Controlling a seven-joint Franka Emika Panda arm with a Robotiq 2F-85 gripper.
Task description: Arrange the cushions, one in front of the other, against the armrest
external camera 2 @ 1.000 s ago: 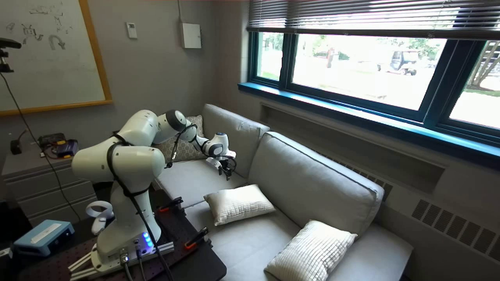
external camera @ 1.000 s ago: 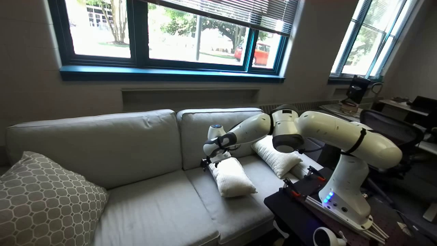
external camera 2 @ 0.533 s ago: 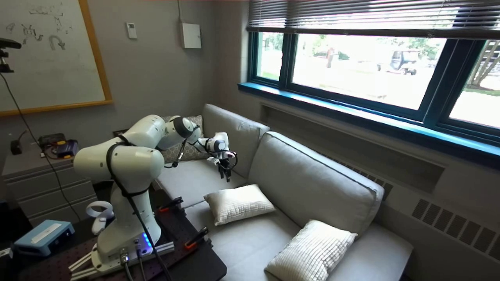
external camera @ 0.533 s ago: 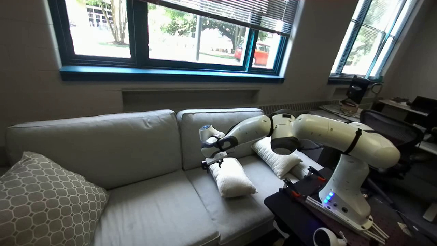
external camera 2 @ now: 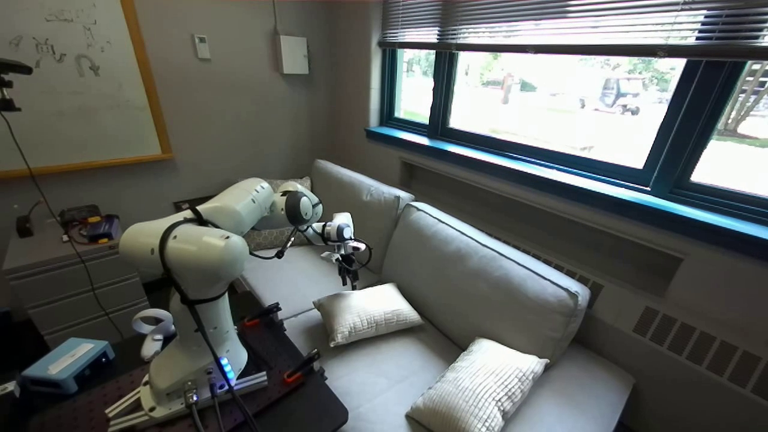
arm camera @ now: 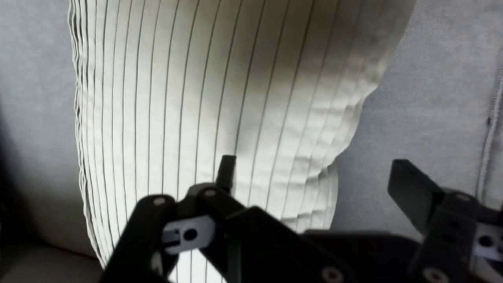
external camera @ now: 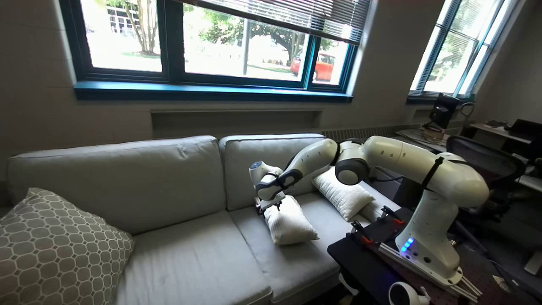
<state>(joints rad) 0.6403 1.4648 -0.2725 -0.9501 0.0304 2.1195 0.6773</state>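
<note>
Two cream-white cushions show in both exterior views. The nearer cushion [external camera: 292, 226] [external camera 2: 367, 315] lies on the seat, and its pleated cover fills much of the wrist view [arm camera: 235, 86]. Tilted beside the armrest [external camera 2: 591, 381] is the farther cushion [external camera: 343, 192] [external camera 2: 480, 384]. My gripper [external camera: 267, 208] [external camera 2: 349, 281] hangs at the nearer cushion's end, toward the sofa back. In the wrist view the gripper [arm camera: 314, 160] is open wide. One of its fingers [arm camera: 226, 173] is over the cushion, while the opposite one is beyond its edge, over the seat. Contact cannot be told.
A larger grey lattice-patterned cushion [external camera: 63, 250] rests at the sofa's far end. The back cushions [external camera 2: 480, 282] rise behind the seat. My arm's base stands on a dark table [external camera 2: 300, 402] in front of the sofa, with orange-marked clamps [external camera 2: 302, 367] along its edge.
My gripper has come down closer to the nearer cushion's end, and the hand has turned more upright. The arm's elbow has shifted. Both cushions lie where they were.
</note>
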